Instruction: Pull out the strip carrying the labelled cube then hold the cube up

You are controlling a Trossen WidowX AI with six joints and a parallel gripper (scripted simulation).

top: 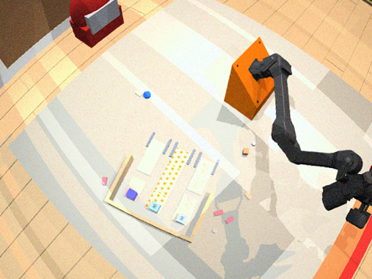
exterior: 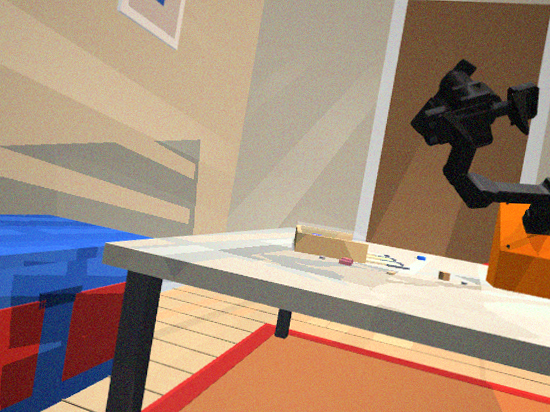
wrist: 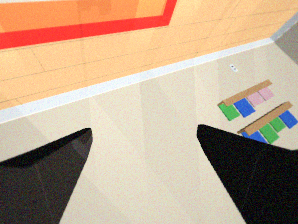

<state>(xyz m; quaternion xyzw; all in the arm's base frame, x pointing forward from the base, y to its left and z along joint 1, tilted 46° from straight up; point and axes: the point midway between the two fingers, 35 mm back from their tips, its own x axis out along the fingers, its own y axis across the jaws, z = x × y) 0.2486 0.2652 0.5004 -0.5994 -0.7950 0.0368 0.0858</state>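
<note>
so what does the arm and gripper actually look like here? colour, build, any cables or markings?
The arm is uniform matte dark grey to black: blocky, faceted links with bulkier rounded joint housings, mounted on an orange block. No cables, labels or markings show. The gripper has two plain, dark, wedge-shaped fingers, the same colour as the arm, with no visible pads or stripes.

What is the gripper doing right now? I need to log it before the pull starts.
Gripper: open, fingers spread wide, holding nothing; it hangs off to the side, far from the strips.
</note>
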